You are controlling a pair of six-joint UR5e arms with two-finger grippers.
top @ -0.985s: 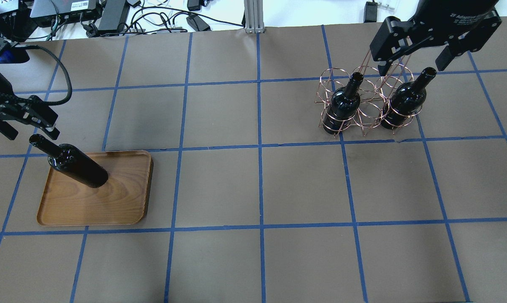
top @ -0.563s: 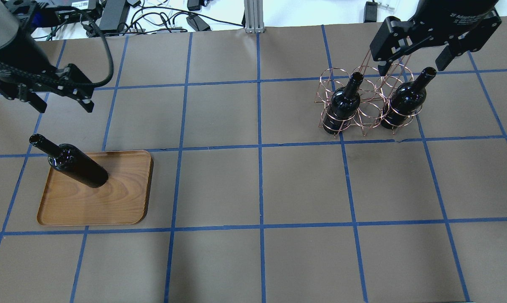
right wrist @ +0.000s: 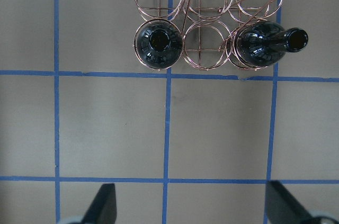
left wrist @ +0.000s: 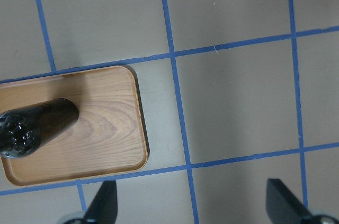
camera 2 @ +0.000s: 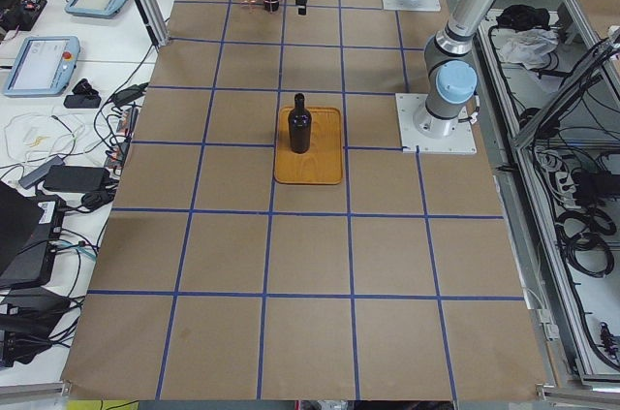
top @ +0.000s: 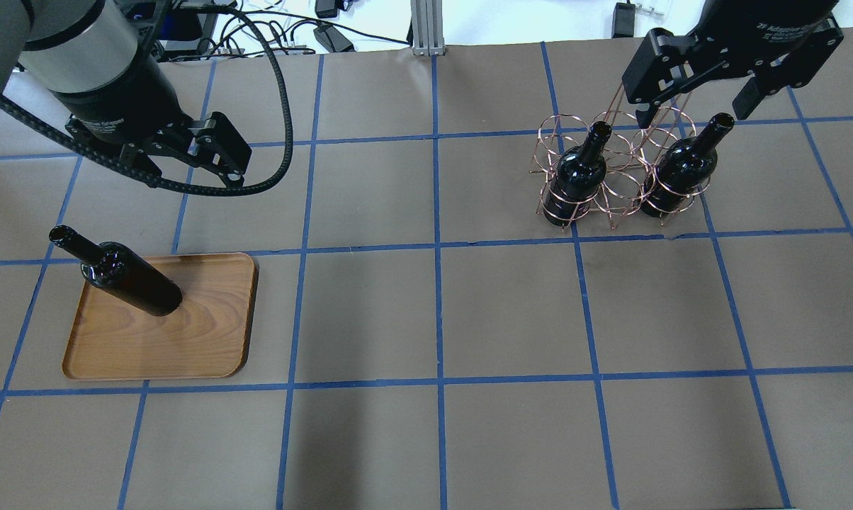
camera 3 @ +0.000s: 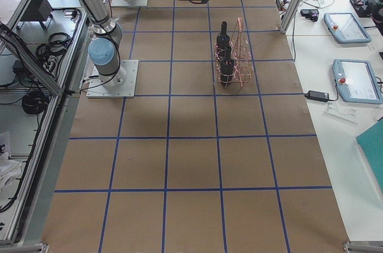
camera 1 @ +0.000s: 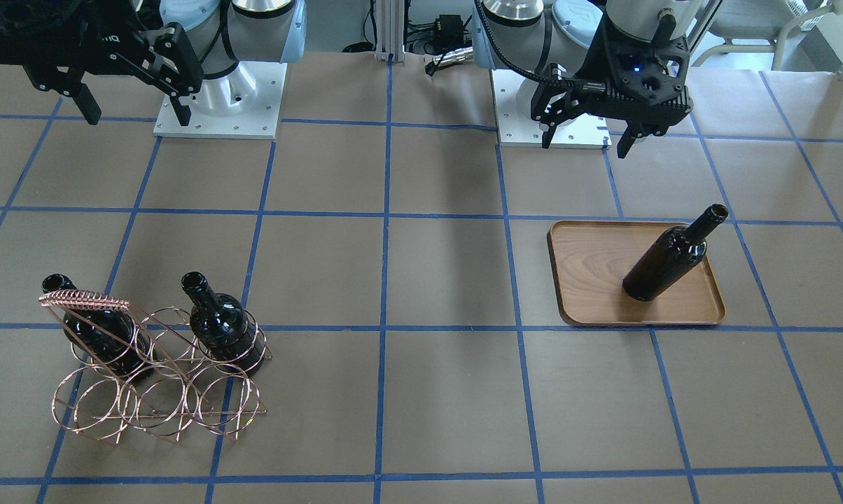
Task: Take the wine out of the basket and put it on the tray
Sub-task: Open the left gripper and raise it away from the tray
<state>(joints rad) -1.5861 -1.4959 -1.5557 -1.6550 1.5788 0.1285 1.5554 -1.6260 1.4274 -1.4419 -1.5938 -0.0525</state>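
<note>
One wine bottle [top: 125,278] stands upright on the wooden tray [top: 193,340] at the table's left; it also shows in the front view [camera 1: 666,260] and the left wrist view [left wrist: 32,128]. My left gripper [top: 175,159] is open and empty, raised behind and to the right of the tray. The copper wire basket [top: 614,173] stands at the far right with two wine bottles [top: 581,177] [top: 681,173] in it. My right gripper [top: 694,106] is open and empty, high above and just behind the basket [right wrist: 204,23].
Cables and electronics [top: 185,21] lie beyond the table's far edge, beside an aluminium post [top: 426,28]. The two arm bases [camera 1: 218,98] [camera 1: 554,105] stand on the robot's side. Blue tape lines grid the brown table cover.
My left gripper has moved away from the neck of the bottle on the tray, up and to the right. The bottle stays upright on the tray. The right arm has not moved.
</note>
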